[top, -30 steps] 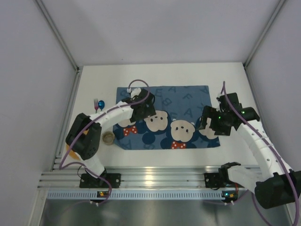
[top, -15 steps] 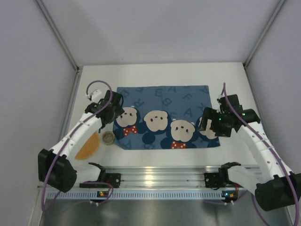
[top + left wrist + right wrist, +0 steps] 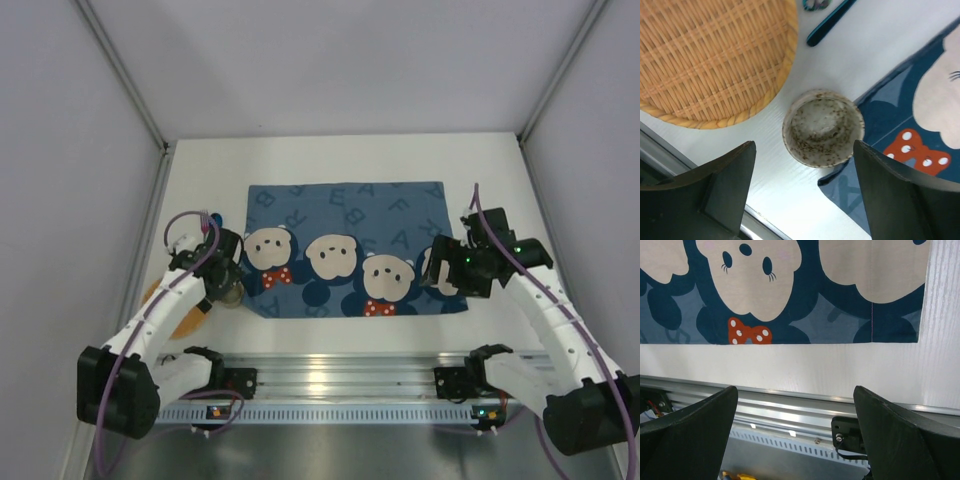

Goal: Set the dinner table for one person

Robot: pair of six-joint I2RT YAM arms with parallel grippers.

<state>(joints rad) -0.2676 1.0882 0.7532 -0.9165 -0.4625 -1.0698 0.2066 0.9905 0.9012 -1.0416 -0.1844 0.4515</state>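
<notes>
I am looking at the white, flat, matte rectangular counter (image 3: 350, 160), which is carrying a dark-blue cloth placemat with cartoon mice (image 3: 350, 225) at its middle. The left pincer (image 3: 804, 145) is hovering at the placemat's near left corner. Its jaws are standing wide apart on either side of a small speckled ceramic cup (image 3: 823, 128) and are touching nothing. The cup is sitting upright right at the placemat's edge. A round woven straw tray (image 3: 705, 55) is lying left of the placemat, just beside the cup. A teal utensil handle (image 3: 830, 22) is lying near the placemat's left side, farther back. The right pincer (image 3: 795, 390) is hanging over the placemat's near right corner, spread wide and gripping nothing. A ribbed silver metal rail (image 3: 790, 407) is running along the counter edge nearest the placemat's near side.
</notes>
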